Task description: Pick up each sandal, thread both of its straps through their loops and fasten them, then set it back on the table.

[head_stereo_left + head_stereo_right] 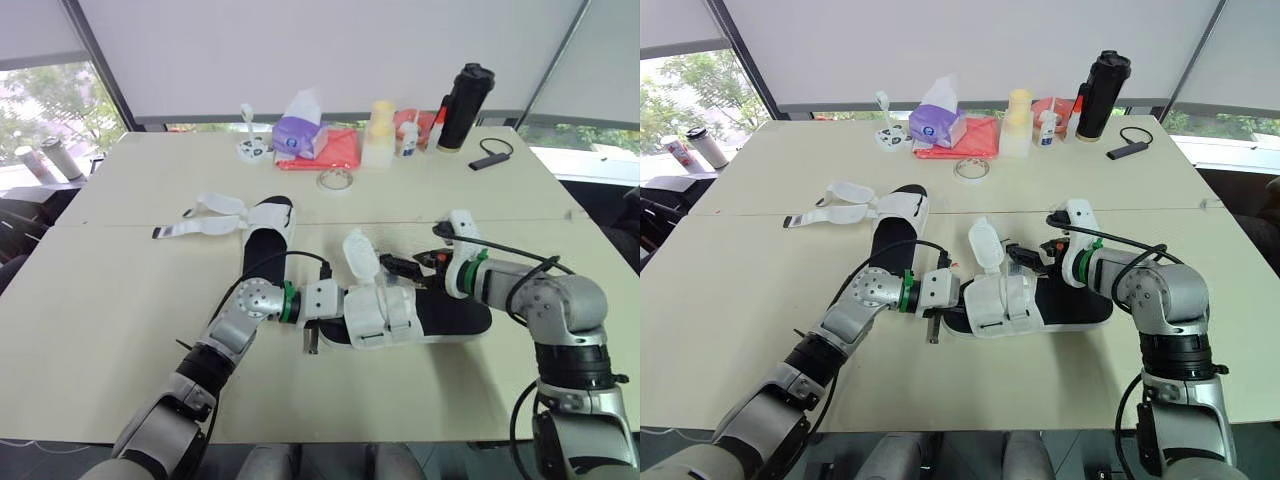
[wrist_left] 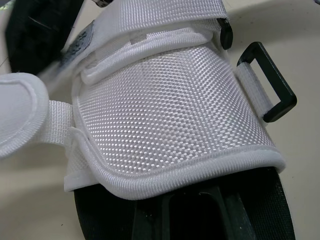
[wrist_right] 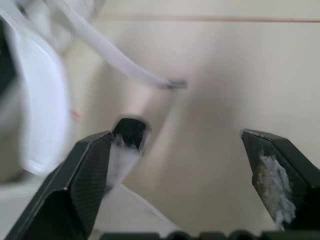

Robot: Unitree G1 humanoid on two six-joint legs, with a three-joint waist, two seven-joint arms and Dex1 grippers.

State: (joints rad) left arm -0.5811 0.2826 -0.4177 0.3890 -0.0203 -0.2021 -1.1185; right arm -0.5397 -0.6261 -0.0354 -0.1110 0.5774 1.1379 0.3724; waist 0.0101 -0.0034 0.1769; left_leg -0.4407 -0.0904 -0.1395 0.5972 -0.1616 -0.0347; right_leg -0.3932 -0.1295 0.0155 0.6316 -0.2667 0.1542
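Near sandal (image 1: 450, 318) strap upright; far sandal (image 1: 262, 245) unstrapped

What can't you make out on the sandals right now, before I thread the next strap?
1. Right wrist view: the white strap ahead of the right gripper, jaws open, is blurred; which strap it is, unclear.
2. Left wrist view: the near sandal is cut off by the frame edges; its strap ends show only partly.
3. Eye views: on the far sandal, the loops are too small to see.

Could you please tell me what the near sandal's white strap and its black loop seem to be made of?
The white strap: woven synthetic webbing, probably nylon, matte; a regular basket weave and stitched rolled edge show. The black loop: rigid, smooth, slight sheen; likely moulded plastic, though coated metal cannot be ruled out.
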